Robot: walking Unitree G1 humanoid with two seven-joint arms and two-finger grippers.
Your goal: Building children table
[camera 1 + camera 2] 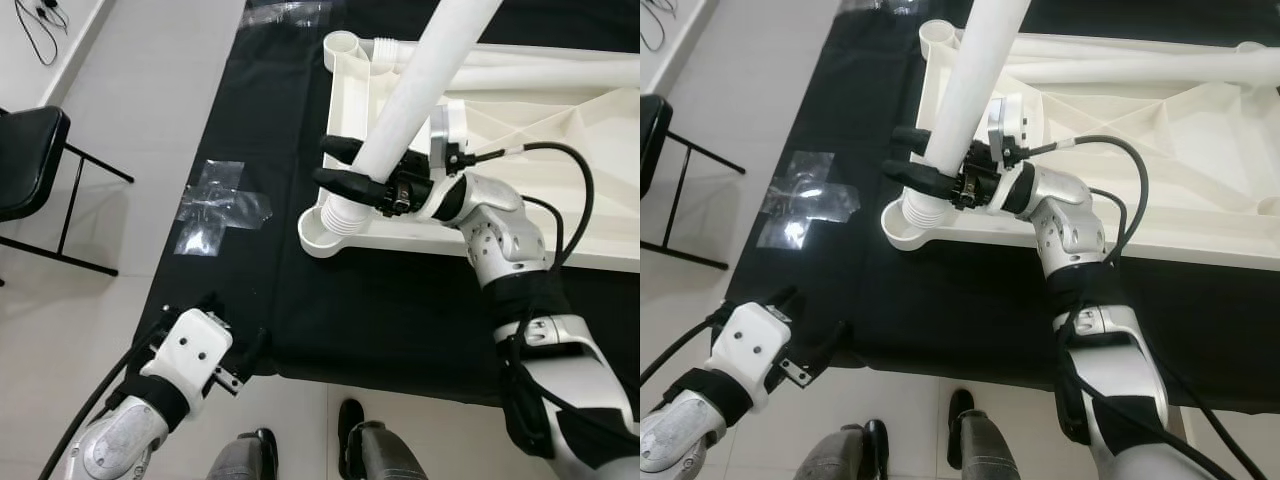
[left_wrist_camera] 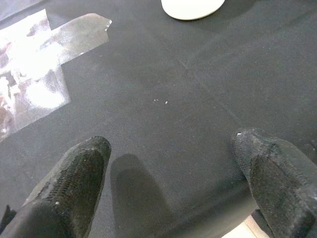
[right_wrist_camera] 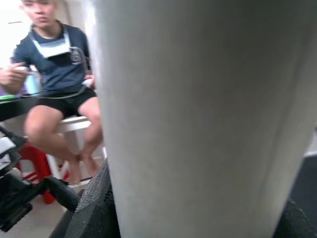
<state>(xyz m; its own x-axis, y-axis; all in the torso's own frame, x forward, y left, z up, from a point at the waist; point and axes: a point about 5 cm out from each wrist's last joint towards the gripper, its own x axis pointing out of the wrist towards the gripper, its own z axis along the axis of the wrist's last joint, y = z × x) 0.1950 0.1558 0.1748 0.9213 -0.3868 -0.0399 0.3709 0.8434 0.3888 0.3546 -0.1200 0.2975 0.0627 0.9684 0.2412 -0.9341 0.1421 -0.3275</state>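
Note:
A white plastic tabletop [image 1: 560,130] lies upside down on a black cloth [image 1: 400,310]. A white tube-shaped table leg [image 1: 420,80] stands tilted with its ribbed lower end in the near-left corner socket [image 1: 325,235]. My right gripper [image 1: 345,165] is shut on the leg just above the socket; the leg [image 3: 198,114] shows close up between its fingers. My left gripper [image 1: 235,335] hangs open low at the cloth's near-left edge, with nothing between its fingers [image 2: 74,183].
Clear plastic wrapping [image 1: 220,205] lies on the cloth left of the tabletop. A black chair [image 1: 30,160] stands on the tiled floor at far left. Another leg [image 1: 540,75] lies inside the tabletop. A person [image 3: 59,74] sits beyond the leg.

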